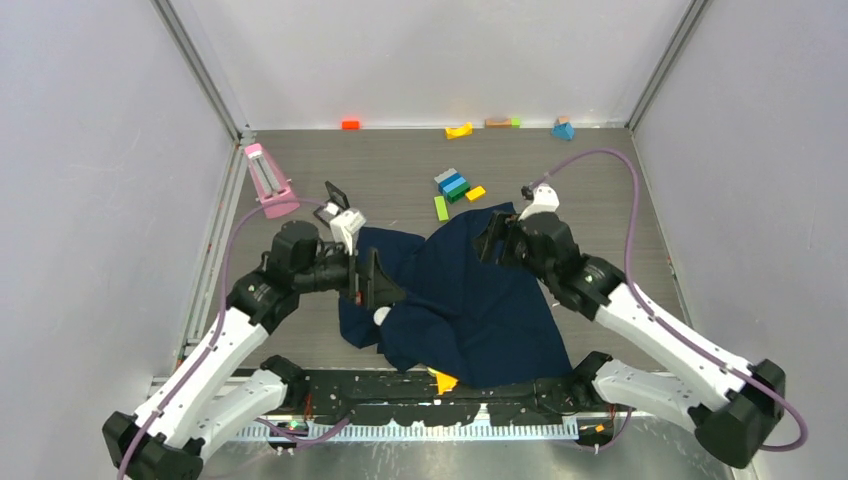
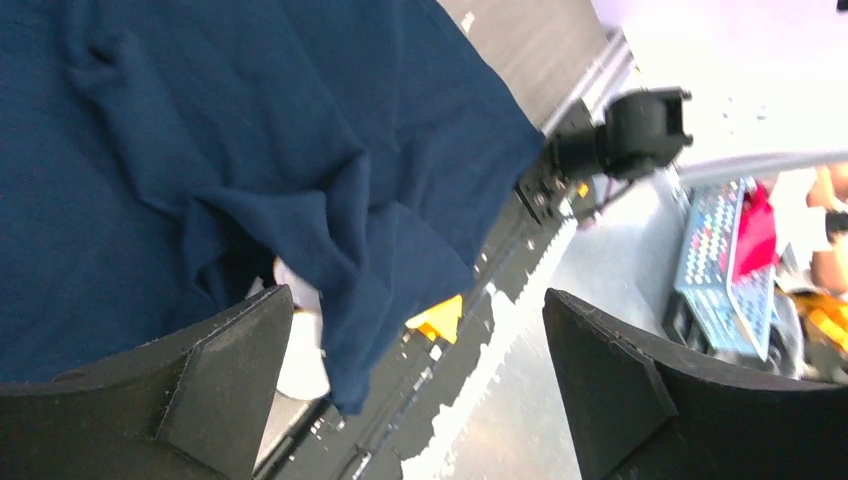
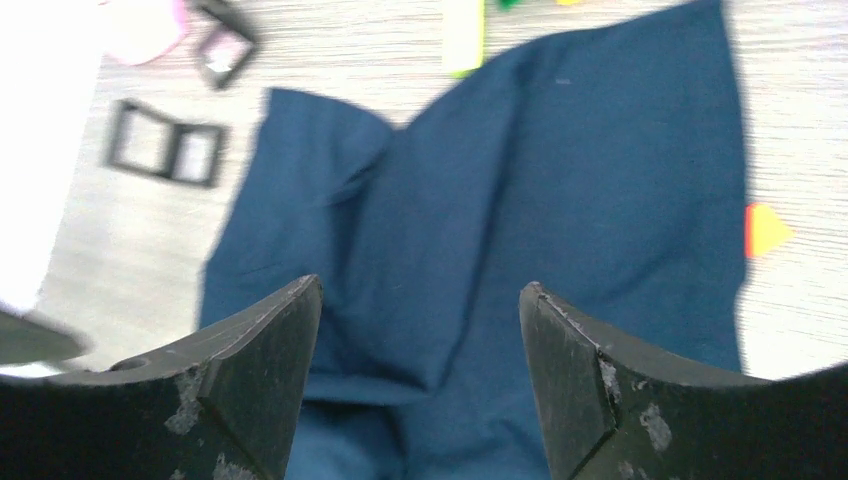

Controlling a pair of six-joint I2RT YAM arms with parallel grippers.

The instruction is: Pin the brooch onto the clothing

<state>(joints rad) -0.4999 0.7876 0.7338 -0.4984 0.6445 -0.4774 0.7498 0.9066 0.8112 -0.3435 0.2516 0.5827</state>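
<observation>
The left gripper (image 2: pixel 416 298) is seen spread wide and empty high above a fold at the near-left edge of the clothing (image 1: pixel 470 300), where a small pale round thing, taken to be the back of the brooch (image 1: pixel 381 316), lies half tucked under the fabric. Further right, the right gripper (image 3: pixel 420 290) is likewise held open and empty over the clothing. Both grippers are already well clear of the clothing, though the fastening cannot be confirmed.
</observation>
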